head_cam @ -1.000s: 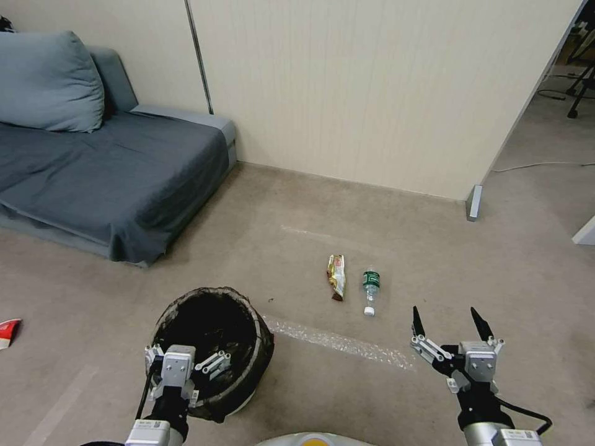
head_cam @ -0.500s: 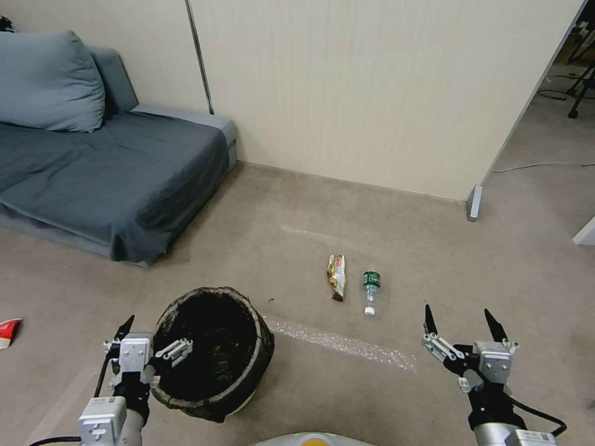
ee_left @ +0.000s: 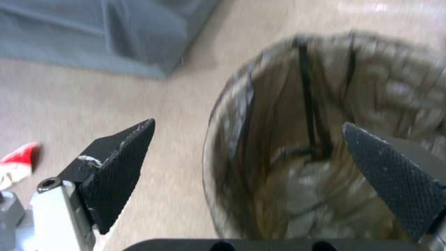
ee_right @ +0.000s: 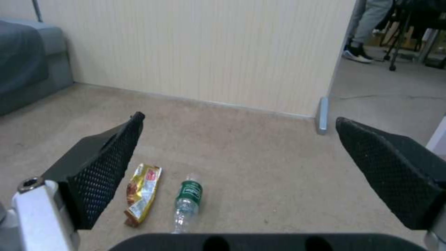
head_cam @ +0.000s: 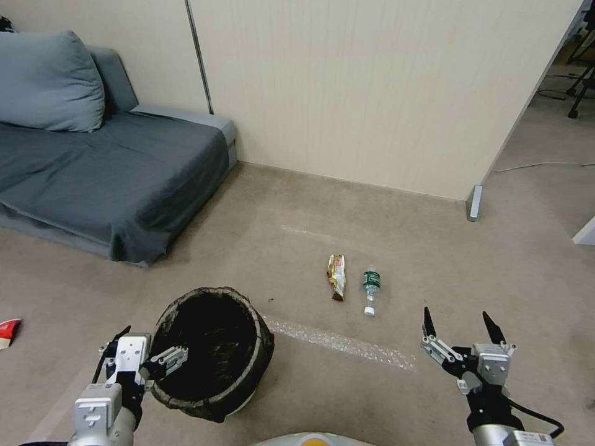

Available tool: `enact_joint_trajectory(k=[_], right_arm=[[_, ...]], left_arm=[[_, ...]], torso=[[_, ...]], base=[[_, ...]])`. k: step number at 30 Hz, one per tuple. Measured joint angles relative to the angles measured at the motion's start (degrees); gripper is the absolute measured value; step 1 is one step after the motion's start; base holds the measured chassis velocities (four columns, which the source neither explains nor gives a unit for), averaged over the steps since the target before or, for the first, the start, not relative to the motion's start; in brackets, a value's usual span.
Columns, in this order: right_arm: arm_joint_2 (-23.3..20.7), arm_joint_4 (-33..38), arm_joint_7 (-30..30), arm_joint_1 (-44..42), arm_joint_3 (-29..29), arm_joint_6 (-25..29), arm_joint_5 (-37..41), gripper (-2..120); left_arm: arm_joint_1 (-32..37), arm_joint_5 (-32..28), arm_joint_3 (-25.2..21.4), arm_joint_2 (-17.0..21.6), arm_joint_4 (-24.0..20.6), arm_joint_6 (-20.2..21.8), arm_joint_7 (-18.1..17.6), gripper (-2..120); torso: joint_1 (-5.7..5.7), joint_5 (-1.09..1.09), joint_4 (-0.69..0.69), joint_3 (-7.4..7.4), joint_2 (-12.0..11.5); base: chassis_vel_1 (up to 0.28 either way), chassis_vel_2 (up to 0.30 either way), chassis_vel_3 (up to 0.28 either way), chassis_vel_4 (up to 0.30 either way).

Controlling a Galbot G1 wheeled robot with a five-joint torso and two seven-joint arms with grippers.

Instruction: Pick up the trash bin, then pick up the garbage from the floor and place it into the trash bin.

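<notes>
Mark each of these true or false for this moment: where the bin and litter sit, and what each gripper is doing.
1. The trash bin stands upright on the floor. True.
2. The left gripper is shut on the bin's rim. False: its fingers are open and straddle the rim, one outside and one over the opening.
3. A clear bottle lies beside a yellow snack wrapper on the floor. True.
4. The right gripper holds the bottle. False: it hangs open and empty, short of the bottle.
5. The bottle lies inside the bin. False: it lies on the carpet, apart from the bin.
6. A red-and-white packet lies on the floor on the bin's left. True.
</notes>
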Motion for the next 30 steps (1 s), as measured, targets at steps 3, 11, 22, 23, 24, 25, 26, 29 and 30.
enact_joint_trajectory(k=[3,11,22,23,24,25,26,29,30], right_arm=[[-0.01,-0.08,-0.02,-0.07,-0.03,0.22,-0.03,100],[-0.01,-0.56,-0.15,-0.15,-0.25,1.15,-0.2,100],[0.0,-0.94,-0.46,-0.19,-0.49,2.0,-0.81,100],[0.0,-0.94,-0.46,-0.19,-0.49,2.0,-0.81,100],[-0.01,-1.0,-0.46,-0.23,-0.5,2.1,-0.89,100],[0.0,-1.03,-0.46,-0.3,-0.51,2.16,-0.91,100],[0.0,-1.06,-0.46,-0.32,-0.54,2.19,-0.95,100],[-0.01,-1.08,-0.46,-0.36,-0.63,2.22,-1.0,100],[-0.01,-1.08,-0.46,-0.36,-0.63,2.22,-1.0,100]], left_arm=[[-0.5,0.0,-0.52,0.0,-0.02,3.33,0.5,100],[-1.8,-0.46,-1.67,0.09,1.27,7.31,1.56,100],[-6.22,-1.73,-2.24,0.55,6.58,9.31,2.07,100],[-6.22,-1.73,-2.24,0.55,6.58,9.31,2.07,100],[-7.08,-1.82,-2.1,0.7,7.1,9.7,2.04,100],[-7.93,-1.98,-1.87,0.84,7.56,10.24,1.97,100],[-8.82,-2.2,-1.58,0.97,8.06,10.72,1.79,100],[-10.5,-3.02,-1.12,1.16,9.11,11.45,1.05,100],[-10.5,-3.02,-1.12,1.16,9.11,11.45,1.05,100]], torso=[[0.0,0.0,0.0,0.0,0.0],[0.0,0.0,0.0,0.0,0.0],[0.0,-0.01,0.0,0.0,0.0],[0.0,-0.01,0.0,0.0,0.0],[0.0,0.01,0.0,0.0,0.0],[0.0,0.0,0.0,0.0,0.0],[0.0,0.0,-0.01,0.0,0.0],[0.0,0.0,0.0,0.0,0.0],[0.0,0.0,0.0,0.0,0.0]], base=[[0.0,0.0,0.0,0.0],[0.0,0.0,0.0,0.0],[0.0,0.0,0.0,0.0],[0.0,0.0,0.0,0.0],[0.0,0.0,0.0,0.0],[0.0,0.0,0.0,0.0],[0.0,0.0,0.0,0.0],[0.0,0.0,0.0,0.0],[0.0,0.0,0.0,0.0]])
